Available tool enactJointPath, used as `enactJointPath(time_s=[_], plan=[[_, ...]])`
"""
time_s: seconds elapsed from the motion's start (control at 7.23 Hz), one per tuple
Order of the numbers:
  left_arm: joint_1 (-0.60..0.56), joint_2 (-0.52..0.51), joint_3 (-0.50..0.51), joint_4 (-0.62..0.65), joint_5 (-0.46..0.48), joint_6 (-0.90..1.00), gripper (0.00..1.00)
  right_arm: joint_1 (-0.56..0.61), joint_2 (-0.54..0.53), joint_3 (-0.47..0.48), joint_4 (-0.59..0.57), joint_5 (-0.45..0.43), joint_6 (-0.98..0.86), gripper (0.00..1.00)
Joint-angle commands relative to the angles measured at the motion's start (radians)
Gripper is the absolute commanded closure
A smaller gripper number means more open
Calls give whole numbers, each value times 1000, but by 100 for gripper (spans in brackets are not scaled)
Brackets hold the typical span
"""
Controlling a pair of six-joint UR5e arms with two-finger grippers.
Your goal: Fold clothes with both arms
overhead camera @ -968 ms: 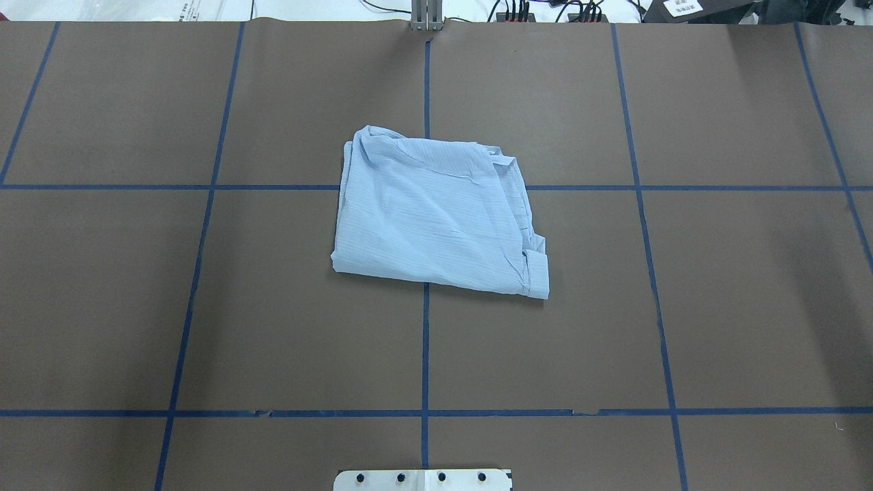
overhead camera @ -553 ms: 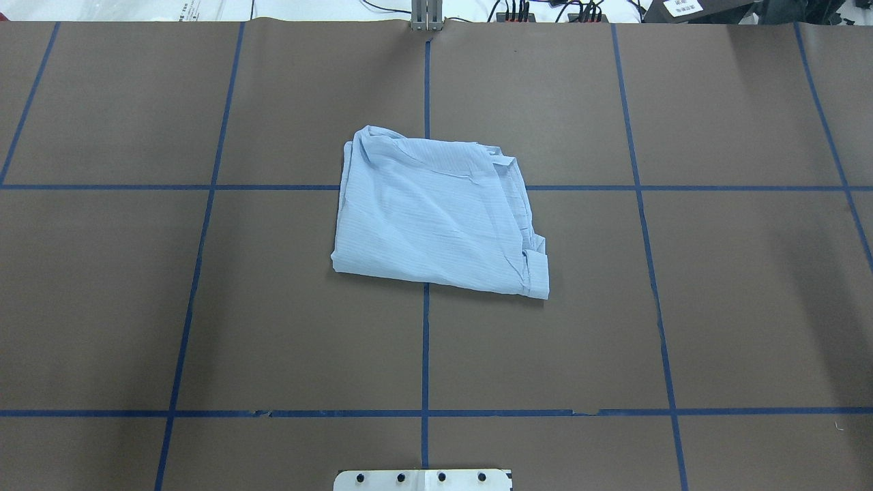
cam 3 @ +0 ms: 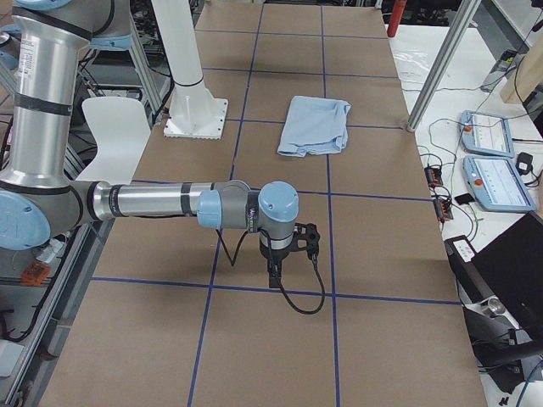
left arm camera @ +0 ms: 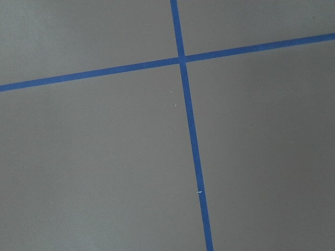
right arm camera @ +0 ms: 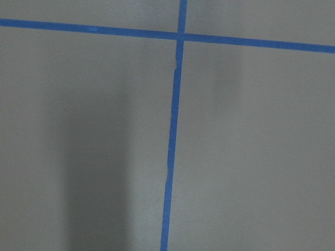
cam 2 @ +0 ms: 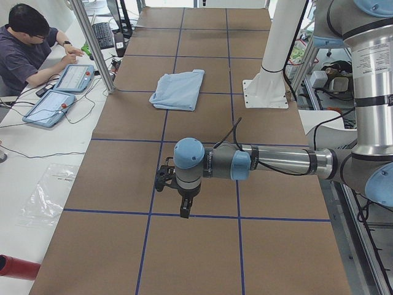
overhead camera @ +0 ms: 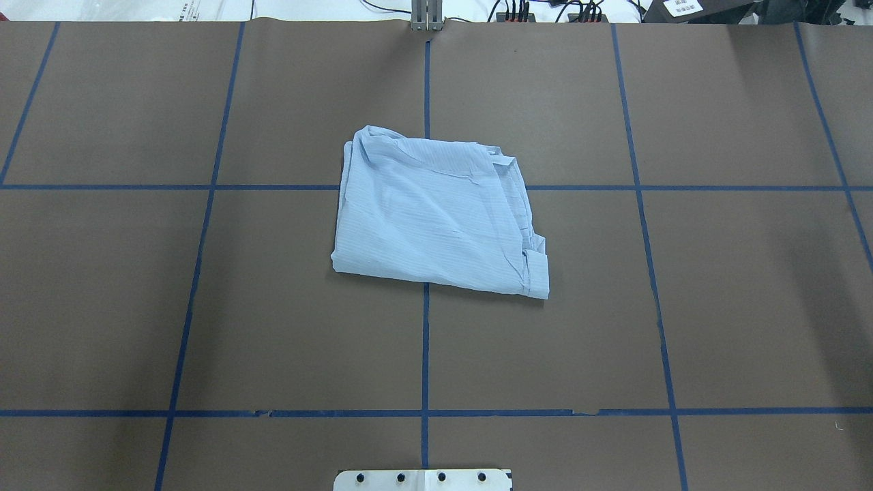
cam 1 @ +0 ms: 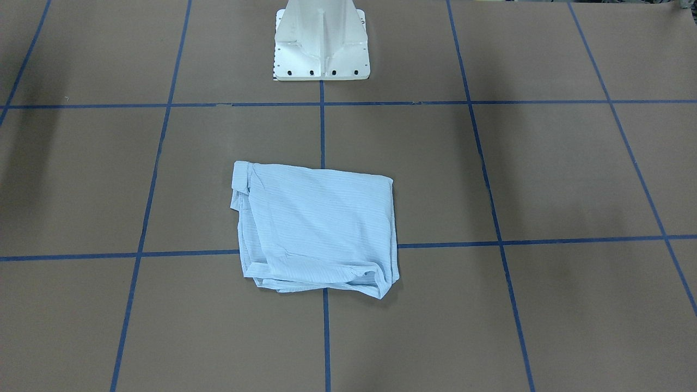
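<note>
Exterior left, not overhead: left arm [cam 2: 282, 161]

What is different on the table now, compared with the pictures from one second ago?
Nothing visibly changed. In the overhead view the folded shirt lies in the same place and in the same shape on the brown table.

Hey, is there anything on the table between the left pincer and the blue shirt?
Nothing visible does. The left pincer hangs over bare table near the robot's left end, well apart from the folded shirt. Only flat blue tape lines lie between them.
</note>
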Motion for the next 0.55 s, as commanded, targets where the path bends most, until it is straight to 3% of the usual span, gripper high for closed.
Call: enactJointPath(time_s=[0.0, 0.41], plan=[[0, -1, 5, -2, -1, 0, 0, 0, -3, -41, 75, -1, -1, 0], [1, -1, -1, -2, -1, 0, 0, 0, -5, -47, 78, -1, -4, 0]])
